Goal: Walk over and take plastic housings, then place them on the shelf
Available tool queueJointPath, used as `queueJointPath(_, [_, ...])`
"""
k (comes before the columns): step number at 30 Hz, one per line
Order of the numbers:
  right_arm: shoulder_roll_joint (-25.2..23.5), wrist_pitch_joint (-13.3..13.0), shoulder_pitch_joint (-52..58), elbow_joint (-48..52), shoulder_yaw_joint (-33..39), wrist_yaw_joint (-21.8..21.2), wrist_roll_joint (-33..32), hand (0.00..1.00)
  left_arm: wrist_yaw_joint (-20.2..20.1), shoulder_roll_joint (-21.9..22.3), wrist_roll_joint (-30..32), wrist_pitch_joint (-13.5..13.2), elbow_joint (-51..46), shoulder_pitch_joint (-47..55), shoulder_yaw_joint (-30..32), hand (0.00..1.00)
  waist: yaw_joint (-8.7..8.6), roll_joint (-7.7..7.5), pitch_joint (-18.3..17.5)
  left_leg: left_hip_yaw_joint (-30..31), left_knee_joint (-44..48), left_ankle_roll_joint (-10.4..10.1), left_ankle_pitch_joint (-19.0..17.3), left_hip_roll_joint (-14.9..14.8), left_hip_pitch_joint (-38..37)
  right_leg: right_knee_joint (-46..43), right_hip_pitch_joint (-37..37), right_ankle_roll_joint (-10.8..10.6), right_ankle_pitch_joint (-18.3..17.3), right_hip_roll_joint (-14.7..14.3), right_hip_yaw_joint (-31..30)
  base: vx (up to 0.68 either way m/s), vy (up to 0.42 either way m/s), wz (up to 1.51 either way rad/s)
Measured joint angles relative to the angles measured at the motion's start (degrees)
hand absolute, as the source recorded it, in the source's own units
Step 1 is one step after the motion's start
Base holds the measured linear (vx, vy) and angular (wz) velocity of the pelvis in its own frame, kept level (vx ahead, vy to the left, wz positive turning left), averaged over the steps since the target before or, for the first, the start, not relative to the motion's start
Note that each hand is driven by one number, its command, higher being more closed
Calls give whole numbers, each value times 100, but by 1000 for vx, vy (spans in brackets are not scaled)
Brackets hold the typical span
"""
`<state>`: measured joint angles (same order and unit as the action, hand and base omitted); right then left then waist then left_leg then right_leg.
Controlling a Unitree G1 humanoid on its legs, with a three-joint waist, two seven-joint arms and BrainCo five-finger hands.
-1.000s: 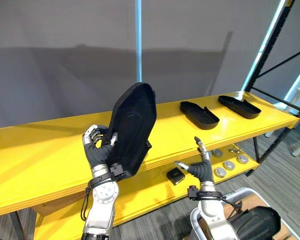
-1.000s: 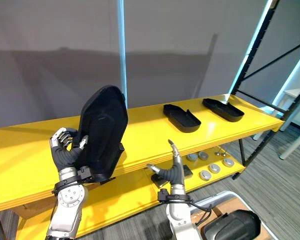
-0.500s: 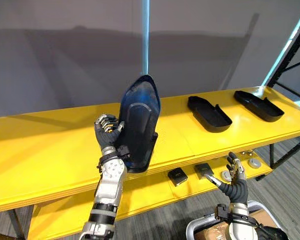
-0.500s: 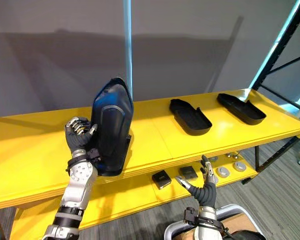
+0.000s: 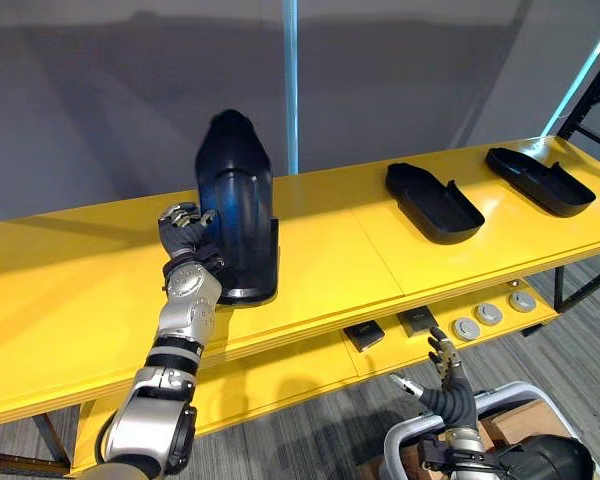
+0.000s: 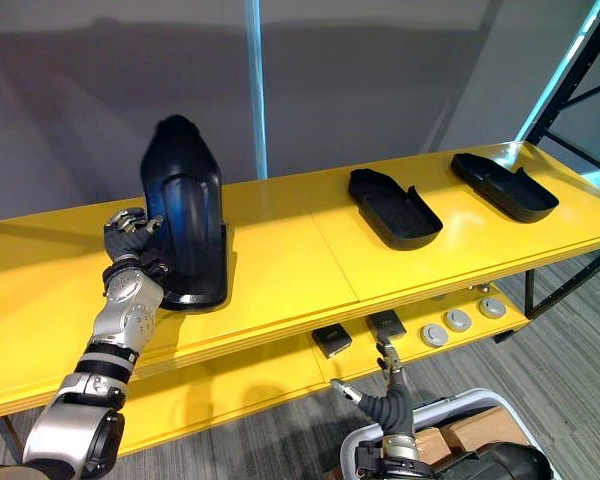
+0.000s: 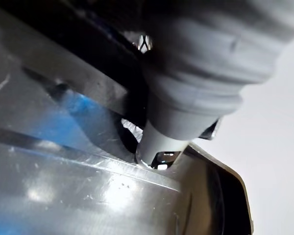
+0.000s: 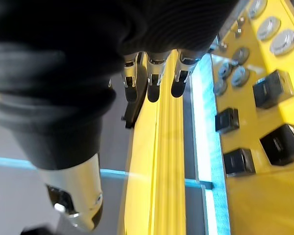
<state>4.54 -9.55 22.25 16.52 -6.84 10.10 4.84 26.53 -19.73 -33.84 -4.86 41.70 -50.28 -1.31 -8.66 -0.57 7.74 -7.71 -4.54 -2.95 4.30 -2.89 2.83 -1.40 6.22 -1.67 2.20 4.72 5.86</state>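
Glossy black plastic housing (image 5: 235,210), tapered, stands on yellow shelf (image 5: 370,255), left robot hand (image 5: 185,230) curled round it.

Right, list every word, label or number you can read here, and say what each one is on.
Nothing legible in any view.
Upright housing in the left hand: plain black, no print visible.
Middle housing, far-right housing: plain black too.
Black boxes, round discs on the lower shelf: too small to make out any marking.
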Motion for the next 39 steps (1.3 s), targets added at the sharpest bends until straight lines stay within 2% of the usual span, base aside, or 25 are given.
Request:
queueJointPath(6, [32,38,-34,0,-215,-14,5,0,-220,-132,-95,367,705,-648,-389,100,-15,-3,323,8,-35,2,86,-2,171,-13,187,0,27,-33,-9,-5,0,0])
queueJointPath(13, [38,126,-197,-14,-408,7,10,0,-152,-136,-271,446,736,-874,-476,100,-12,-14,560,5,-35,6,91,-7,184,-11,198,0,27,-43,-11,0,0,0])
queueJointPath(20, [79,155,-199,-24,-463,47,23,0,188,-114,-299,502,745,-980,-445,100,-9,-47,666,6,-35,10,93,-8,184,-10,198,0,27,-45,-12,0,0,0])
queueJointPath(23, [83,155,-204,-31,-472,63,24,0,399,11,-278,525,745,-1002,-211,100,-9,-78,683,6,-35,11,94,-9,183,-10,198,0,27,-47,-14,0,0,0])
queueJointPath(28, [147,154,-209,-60,-572,120,29,0,840,264,151,559,685,-1004,122,100,-2,-115,704,6,-35,14,96,-12,181,-10,197,1,27,-51,-17,0,0,0])
queueJointPath(29, [145,154,-210,-71,-567,123,29,0,869,297,161,560,673,-1004,181,0,-1,-116,704,6,-35,14,96,-13,181,-10,197,1,27,-52,-17,0,0,0])
queueJointPath(39, [146,154,-209,-144,-570,132,29,0,1156,554,269,549,425,-828,447,0,-7,-126,698,6,-38,14,96,-32,68,29,71,7,37,-70,-17,0,0,0])
